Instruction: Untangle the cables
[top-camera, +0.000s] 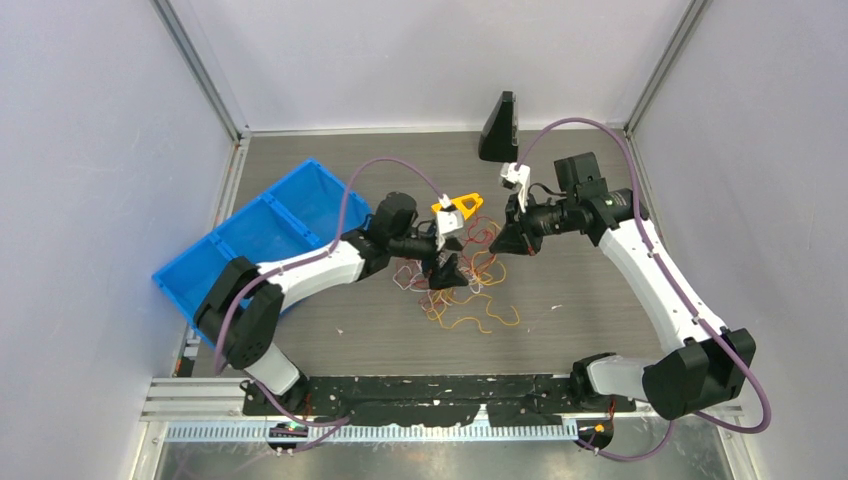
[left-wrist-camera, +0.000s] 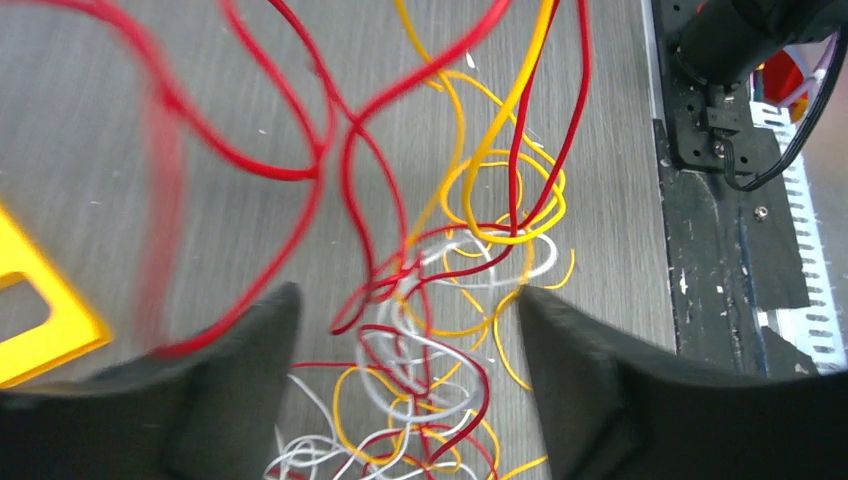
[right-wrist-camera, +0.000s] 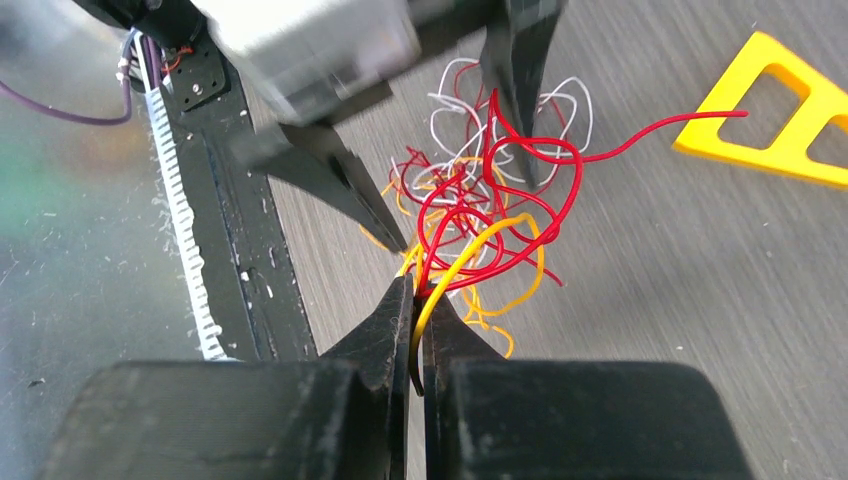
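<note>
Your right end effector (right-wrist-camera: 415, 292) is clamped on a yellow cable (right-wrist-camera: 472, 253) rising from the tangle (top-camera: 462, 290) on the tabletop (top-camera: 600, 320). Your left end effector (left-wrist-camera: 405, 305) hangs over the tangle, jaws apart.

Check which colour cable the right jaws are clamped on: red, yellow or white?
The yellow cable: it runs into the right gripper's shut jaws. Red cables loop beyond them; white cables lie in the pile.
</note>
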